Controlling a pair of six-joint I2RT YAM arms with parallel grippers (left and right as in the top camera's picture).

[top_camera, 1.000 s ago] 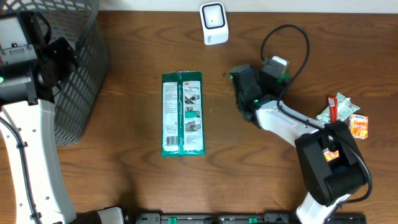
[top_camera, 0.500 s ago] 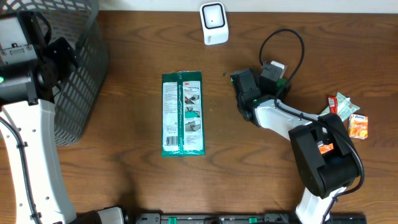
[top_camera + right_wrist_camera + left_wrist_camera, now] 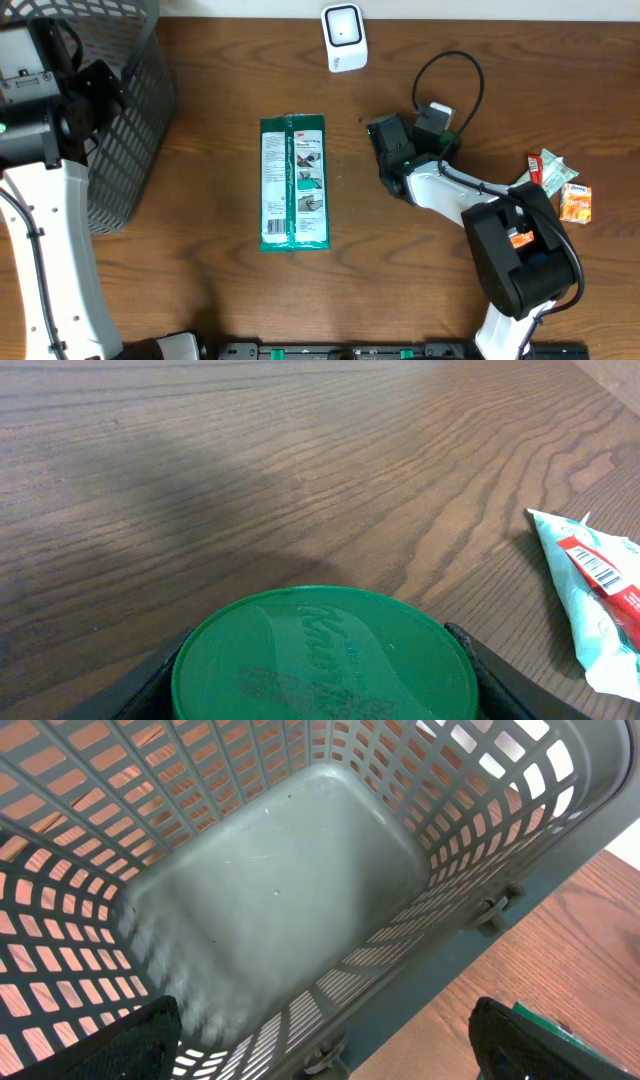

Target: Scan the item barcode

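Inside, the basket [image 3: 280, 890] shows bare grey floor; left claw [image 3: 325, 1055] gapes above it; right claw [image 3: 318, 672] grips a green-lidded container [image 3: 325, 645].

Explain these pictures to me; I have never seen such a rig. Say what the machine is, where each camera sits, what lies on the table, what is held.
Two robot arms work at a brown wooden table. One picture looks down from above; the other two come from cameras on the wrists. The left gripper stands open and empty above a grey plastic mesh basket. The right gripper is closed on a green round lid; whatever is under it is hidden. On the table lie a flat green pack with a white label, a small white box, likely the scanner, at the far edge, and small colourful packets on the right.
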